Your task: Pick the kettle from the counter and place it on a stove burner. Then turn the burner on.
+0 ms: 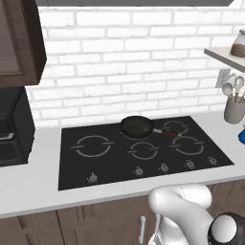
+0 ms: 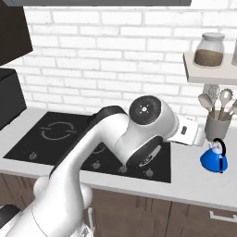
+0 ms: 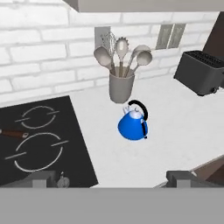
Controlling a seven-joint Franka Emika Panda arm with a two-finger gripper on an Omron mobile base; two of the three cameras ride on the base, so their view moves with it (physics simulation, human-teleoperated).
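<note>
The bright-blue kettle (image 3: 133, 124) with its dark arched handle stands upright on the pale counter (image 3: 179, 131), right of the cooktop and just in front of the utensil holder. It also shows by the counter's right end (image 2: 214, 159) and as a blue sliver at the frame edge (image 1: 242, 135). My gripper (image 3: 113, 178) hovers above and short of the kettle, open, its fingertips (image 3: 43, 179) wide apart with nothing between them. The widest burner ring (image 1: 93, 146) lies bare at the cooktop's left.
A black frying pan (image 1: 137, 127) sits on a back burner, handle pointing right. A grey holder of utensils (image 3: 121, 87) stands behind the kettle, and a dark toaster (image 3: 202, 72) further right. Knobs (image 1: 139, 171) line the cooktop's front. A shelf with a jar (image 2: 209, 50) hangs above.
</note>
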